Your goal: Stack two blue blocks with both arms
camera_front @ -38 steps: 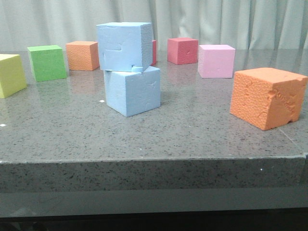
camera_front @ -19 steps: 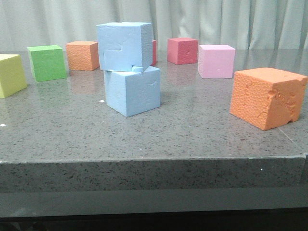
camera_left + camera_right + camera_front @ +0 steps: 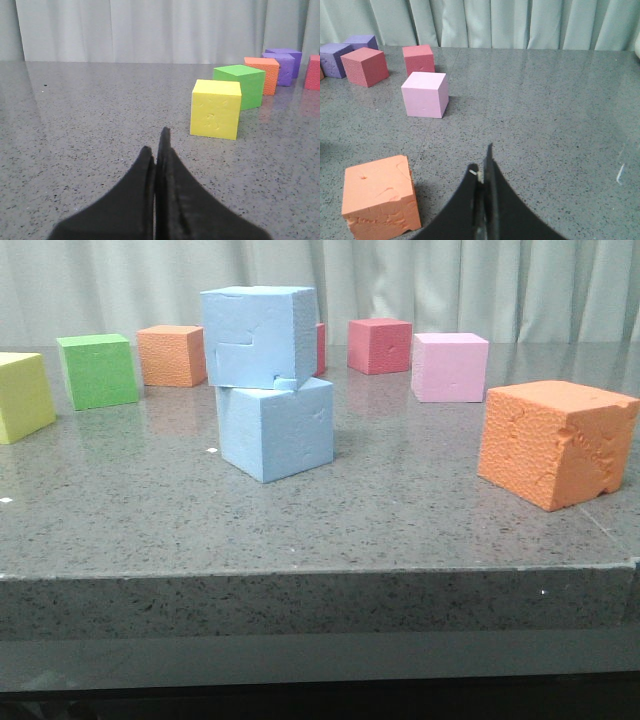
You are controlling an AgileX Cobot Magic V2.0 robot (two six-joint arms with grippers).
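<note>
1. Two blue blocks stacked near the middle of the grey table (image 3: 400,520) in the front view: upper blue block (image 3: 258,337) with a stepped seam and chipped lower corner, resting on the lower blue block (image 3: 275,430), turned slightly and overhanging a little to the left.
2. No gripper in the front view; both blue blocks free of any fingers, untouched.
3. Left gripper (image 3: 157,150) seen only in the left wrist view: black fingers pressed together, no gap, nothing between them. No blue block in that view, so well away from these fingers.
4. Ahead of the left gripper: yellow cube (image 3: 215,109), then green cube (image 3: 240,86), small orange cube (image 3: 263,74) and purple cube (image 3: 284,65) in a row.
5. Right gripper (image 3: 482,172) in the right wrist view: fingers likewise closed tight, empty. No blue block visible there either.
6. Near the right gripper: large orange cube (image 3: 380,197) to one side, pink cube (image 3: 424,94) farther off, red cubes (image 3: 366,66) beyond.
</note>
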